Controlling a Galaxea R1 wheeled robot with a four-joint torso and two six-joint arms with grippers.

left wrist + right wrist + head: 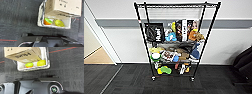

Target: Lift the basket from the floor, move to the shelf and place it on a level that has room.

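Observation:
The basket (pixel 39 18) stands on the floor (pixel 18 18), a cream woven box with a brown cardboard Huel box (pixel 67 6) leaning in it over a green-and-orange toy (pixel 47 21) and a yellow one (pixel 59 23). The right wrist view shows the same basket (pixel 33 69) from its other side. Both arms hang above the carpet near the basket, the left arm's dark body (pixel 50 41) on one side and the right arm's (pixel 37 85) on the other. In the head view the shelf (pixel 142 37) stands ahead against the wall. Its top level (pixel 176 5) is a bare wire grid.
The shelf's lower tiers are crowded with a black Huel bag (pixel 155 32), boxes and toys. A doorway onto tan floor (pixel 99 56) opens at the left. A dark piece of furniture (pixel 244 65) sits at the right. Red lines (pixel 60 50) cross the carpet.

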